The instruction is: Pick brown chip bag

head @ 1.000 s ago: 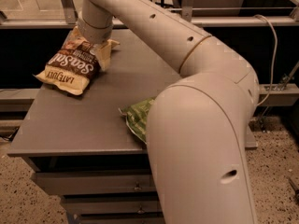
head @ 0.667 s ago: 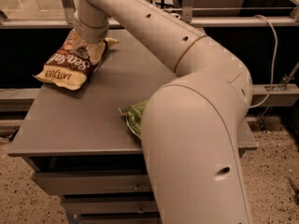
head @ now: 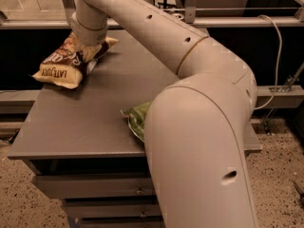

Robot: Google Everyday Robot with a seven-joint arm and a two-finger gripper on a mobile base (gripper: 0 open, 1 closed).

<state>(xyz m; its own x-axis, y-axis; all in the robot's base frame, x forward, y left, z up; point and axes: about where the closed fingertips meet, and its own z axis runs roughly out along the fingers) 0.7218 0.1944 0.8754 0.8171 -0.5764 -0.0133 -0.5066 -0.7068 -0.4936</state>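
The brown chip bag (head: 61, 69) lies on the far left of the grey table (head: 90, 118), its tan end with "LATE JULY" lettering facing me. My gripper (head: 84, 55) is down on the bag's middle and far half, and its wrist hides much of the brown face. The bag rests on the table top. The arm reaches in from the lower right and fills much of the view.
A green chip bag (head: 137, 119) lies near the table's front edge, half hidden behind my arm. Drawers (head: 95, 186) sit under the table top. A metal rail (head: 237, 20) and a cable (head: 278, 46) run behind the table.
My gripper has moved left and down from the bag's far right end onto its middle. The bag has shifted a little to the left and crumpled.
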